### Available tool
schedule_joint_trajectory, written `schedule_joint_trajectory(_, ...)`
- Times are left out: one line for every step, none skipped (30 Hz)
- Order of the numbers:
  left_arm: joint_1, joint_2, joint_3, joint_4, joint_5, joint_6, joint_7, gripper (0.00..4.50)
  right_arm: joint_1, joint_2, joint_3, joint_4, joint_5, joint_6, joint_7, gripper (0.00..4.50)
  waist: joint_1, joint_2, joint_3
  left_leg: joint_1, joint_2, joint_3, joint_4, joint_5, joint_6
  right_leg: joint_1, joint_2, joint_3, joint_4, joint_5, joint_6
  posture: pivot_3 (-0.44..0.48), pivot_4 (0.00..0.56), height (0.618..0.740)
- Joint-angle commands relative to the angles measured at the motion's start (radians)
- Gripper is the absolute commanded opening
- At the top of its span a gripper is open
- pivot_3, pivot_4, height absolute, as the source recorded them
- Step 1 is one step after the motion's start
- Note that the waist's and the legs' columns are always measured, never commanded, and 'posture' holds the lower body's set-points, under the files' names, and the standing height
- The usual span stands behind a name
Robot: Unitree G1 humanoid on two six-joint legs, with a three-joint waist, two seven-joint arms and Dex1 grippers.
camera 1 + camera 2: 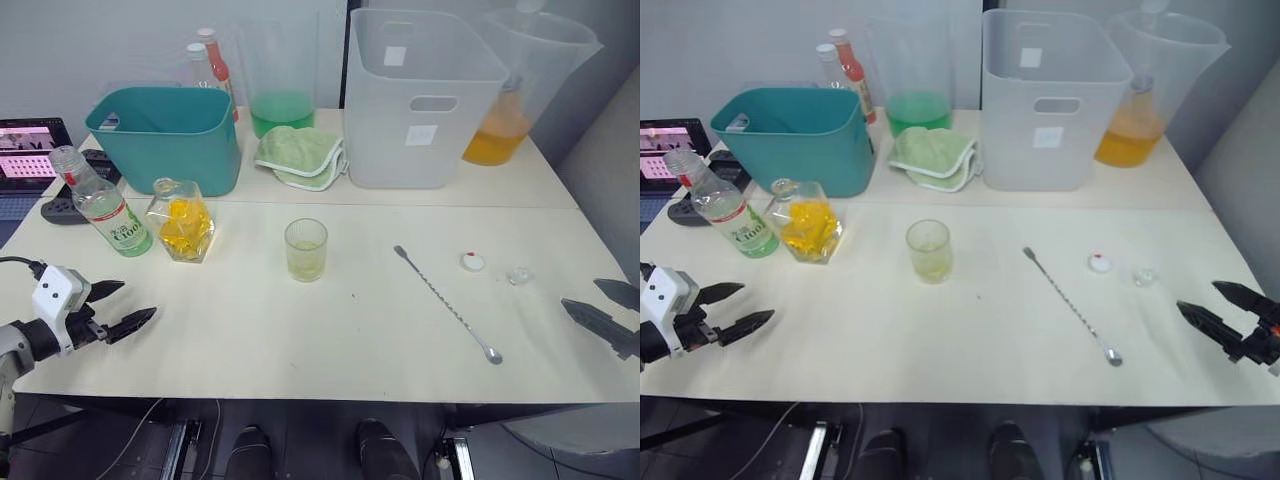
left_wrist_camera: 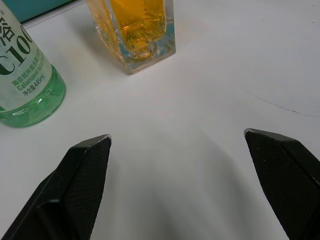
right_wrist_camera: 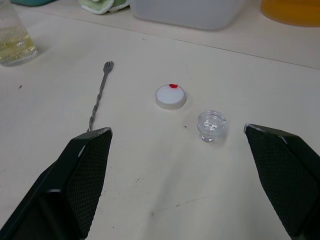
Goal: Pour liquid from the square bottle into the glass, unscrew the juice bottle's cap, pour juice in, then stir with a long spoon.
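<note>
Now both my grippers are moving and hold nothing: left gripper [image 1: 125,308] lower left, fingers apart; right gripper [image 1: 1217,310] lower right, fingers apart. Glass [image 1: 306,249] at centre holds some pale liquid. Square bottle [image 1: 181,221] and juice bottle [image 1: 100,203] stand left of it, both apparently uncapped. White cap [image 3: 170,96] and clear stopper [image 3: 211,125] lie right of the long spoon [image 1: 447,304]. Judging pours done, stirring is next: right fingers must pinch the spoon's thin handle off the surface [image 1: 330,340].
</note>
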Motion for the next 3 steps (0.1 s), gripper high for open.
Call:
schedule_joint_trajectory(-0.011,0.003,0.013,0.01,-0.009,-0.02,-0.016,4.5,0.033,-0.001,-0.021,-0.027,0.006,-0.062,0.007,4.49,0.0,0.0,0.0,0.001,0.0,0.0,0.0,0.0,0.0,0.001,0.0,0.0,0.0,-0.001,0.0,0.0,0.15,0.732)
schedule_joint_trajectory(-0.013,0.005,0.008,0.015,-0.006,-0.029,-0.024,4.5,0.047,0.001,-0.019,-0.025,0.006,-0.071,0.009,4.49,0.0,0.0,0.0,0.002,0.0,0.0,0.0,0.0,0.0,0.002,0.0,0.0,-0.001,-0.001,0.0,0.0,0.15,0.732)
schedule_joint_trajectory(-0.014,0.006,0.005,0.018,-0.004,-0.037,-0.029,4.5,0.057,0.002,-0.017,-0.023,0.007,-0.079,0.009,4.49,0.0,0.0,0.0,0.003,0.0,0.0,0.0,0.0,0.0,0.003,0.0,0.0,-0.001,-0.002,-0.001,0.0,0.15,0.732)
